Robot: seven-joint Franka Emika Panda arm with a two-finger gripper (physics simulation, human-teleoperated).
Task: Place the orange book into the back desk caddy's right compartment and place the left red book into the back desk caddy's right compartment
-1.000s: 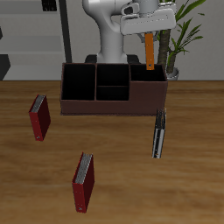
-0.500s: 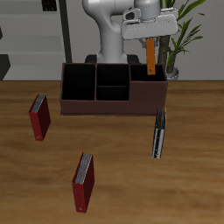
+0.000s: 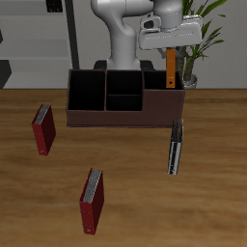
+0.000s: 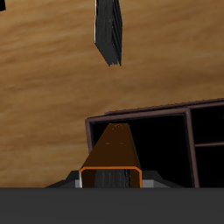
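Hand (image 3: 172,50) holds orange book (image 3: 172,68) above caddy's (image 3: 96,116) rim.

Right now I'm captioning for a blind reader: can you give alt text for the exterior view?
The pincer holds an orange book upright above one wide end section of a dark brown desk caddy at the table's back. Two red books and a thin black book lie on the wooden table.

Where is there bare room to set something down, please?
Bare tabletop lies between the red books and the black book. It is crowded where the tool holds the orange book over the caddy.
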